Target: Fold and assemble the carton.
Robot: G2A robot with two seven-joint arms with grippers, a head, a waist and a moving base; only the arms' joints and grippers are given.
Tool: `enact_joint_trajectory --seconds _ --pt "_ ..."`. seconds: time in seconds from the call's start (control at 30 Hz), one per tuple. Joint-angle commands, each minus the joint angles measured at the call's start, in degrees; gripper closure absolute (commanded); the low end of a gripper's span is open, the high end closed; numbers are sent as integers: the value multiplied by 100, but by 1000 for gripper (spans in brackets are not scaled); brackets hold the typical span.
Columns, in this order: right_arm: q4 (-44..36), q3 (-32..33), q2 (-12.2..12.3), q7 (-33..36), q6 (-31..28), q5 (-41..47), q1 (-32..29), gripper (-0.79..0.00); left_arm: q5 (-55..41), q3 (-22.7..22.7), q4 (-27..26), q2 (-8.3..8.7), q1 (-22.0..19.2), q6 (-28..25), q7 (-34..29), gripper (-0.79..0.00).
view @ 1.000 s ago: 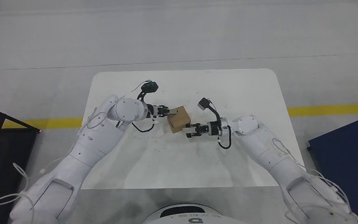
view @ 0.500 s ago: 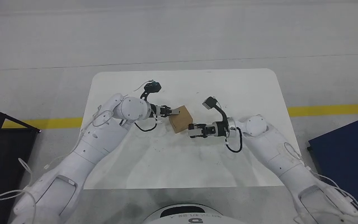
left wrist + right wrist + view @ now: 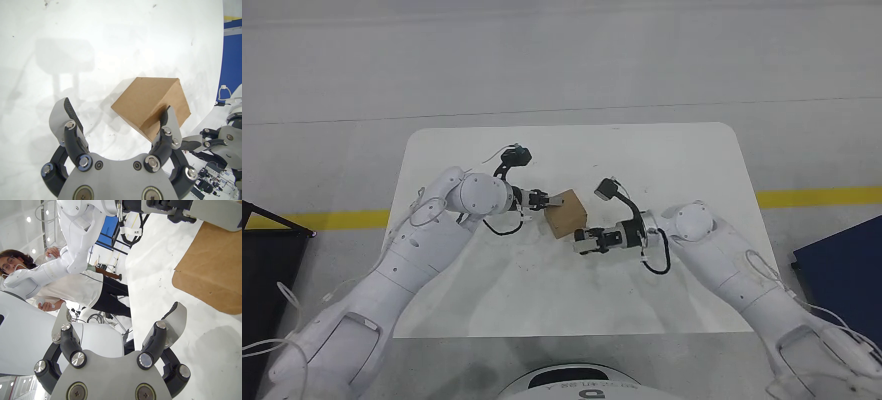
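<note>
Carton centred on the counter, clear of edges.
Your left end effector, spread wide, touches it with one finger; right end effector spread, empty.

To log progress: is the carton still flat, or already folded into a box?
Folded into a box: the carton shows several faces meeting at sharp edges on the table. Its hidden sides, cannot tell.

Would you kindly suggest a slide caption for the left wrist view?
Open left hand touching the side of the brown carton standing on the white table.
</note>
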Motion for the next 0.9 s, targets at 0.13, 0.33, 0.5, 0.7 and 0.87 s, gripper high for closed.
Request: enact_joint_trajectory --seconds 0.13,0.33,0.5,0.7,0.87 --pt "555 -392 -206 -109 -109 3 410 -785 50 0 1 -19 9 -15 -31 -785" --pt "1007 -315 -247 -324 -303 -117 557 -785 141 10 5 -31 12 -27 -103 -782" --pt "870 -258 -220 -312 -307 -214 476 -785 176 8 -10 -44 25 -22 -137 -785" --pt "823 -390 -289 -280 -126 -310 499 -785 205 6 -39 -64 36 -22 -141 -785" --pt "947 -342 -307 -401 -198 -353 519 -785 60 -87 -40 -68 88 -120 -86 -785"
